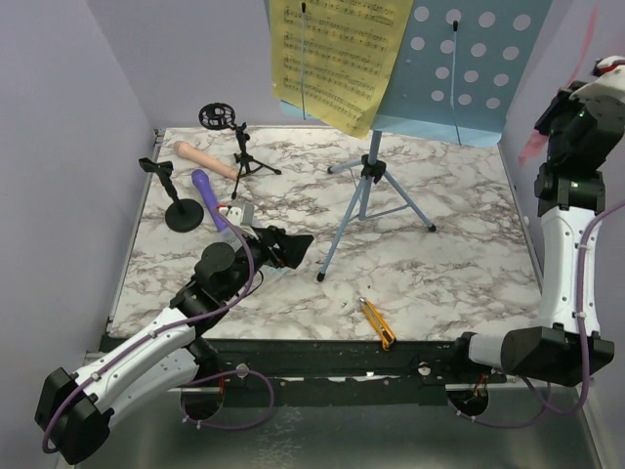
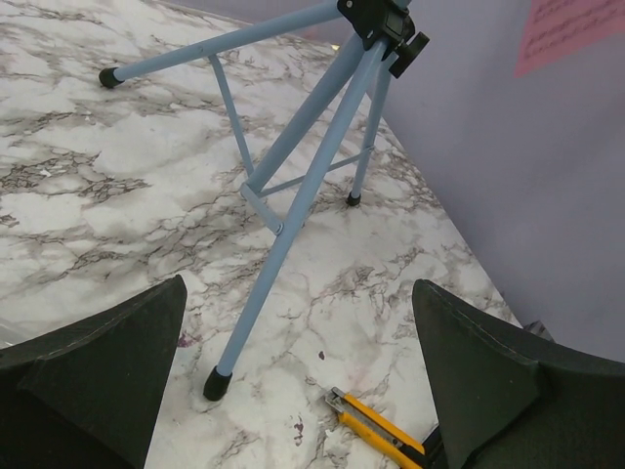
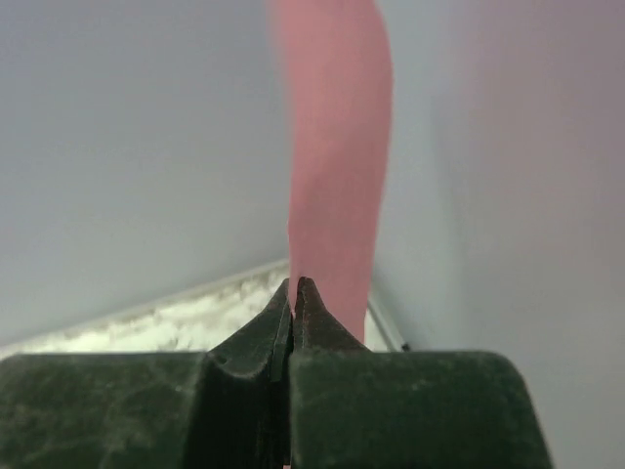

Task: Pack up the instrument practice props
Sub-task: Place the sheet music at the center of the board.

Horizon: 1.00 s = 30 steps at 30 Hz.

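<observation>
The light-blue perforated music rack (image 1: 459, 59) stands on its tripod legs (image 1: 371, 195) at the back, with a yellow sheet-music page (image 1: 337, 54) on it. My right gripper (image 3: 294, 288) is shut on the pink page (image 3: 332, 147), held high by the right wall; a strip of that page (image 1: 535, 147) shows in the top view. My left gripper (image 1: 288, 246) is open and empty, well above the table and left of the near tripod foot (image 2: 217, 383). The beige microphone (image 1: 205, 159), the purple microphone (image 1: 210, 195) and two black mic mounts (image 1: 239, 147) (image 1: 181, 207) lie at the back left.
A yellow-and-black utility knife (image 1: 376, 322) lies near the table's front edge, at the bottom of my left gripper's view (image 2: 381, 430). Grey walls close in the table on the left, back and right. My right arm (image 1: 566, 225) rises along the right edge.
</observation>
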Each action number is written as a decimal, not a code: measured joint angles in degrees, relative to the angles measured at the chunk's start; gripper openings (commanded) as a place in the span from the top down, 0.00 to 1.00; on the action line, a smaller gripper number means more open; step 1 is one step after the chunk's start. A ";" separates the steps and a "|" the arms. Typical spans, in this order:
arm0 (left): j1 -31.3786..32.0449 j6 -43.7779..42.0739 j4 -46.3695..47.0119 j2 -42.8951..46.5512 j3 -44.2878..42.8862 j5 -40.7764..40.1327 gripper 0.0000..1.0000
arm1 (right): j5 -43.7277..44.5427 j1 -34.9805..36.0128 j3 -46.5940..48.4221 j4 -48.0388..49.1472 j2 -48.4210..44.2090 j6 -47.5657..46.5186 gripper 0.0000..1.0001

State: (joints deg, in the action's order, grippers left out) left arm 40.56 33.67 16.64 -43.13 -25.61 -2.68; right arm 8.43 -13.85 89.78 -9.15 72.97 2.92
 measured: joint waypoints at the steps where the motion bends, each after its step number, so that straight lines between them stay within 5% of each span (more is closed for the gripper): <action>1: 0.00 0.00 -0.17 0.42 0.04 -0.02 0.01 | -1.81 -0.22 -2.38 -0.09 0.17 -0.02 1.00; 14: 0.00 0.02 -1.29 1.29 0.63 -0.39 0.01 | -38.64 -2.38 -12.22 -3.69 8.92 -11.78 1.00; 23: 0.00 0.37 -2.64 3.56 1.73 -1.03 0.01 | -52.43 -9.60 -14.64 -2.14 8.81 -13.42 0.96; 30: 0.00 0.83 -2.71 3.96 1.81 -1.05 0.01 | -55.95 -15.34 -14.43 -0.57 25.57 -11.47 0.92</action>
State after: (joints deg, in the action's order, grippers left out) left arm 40.56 34.50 13.93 -39.18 -23.79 -3.73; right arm -47.53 -29.19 75.35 -9.72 98.54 -8.56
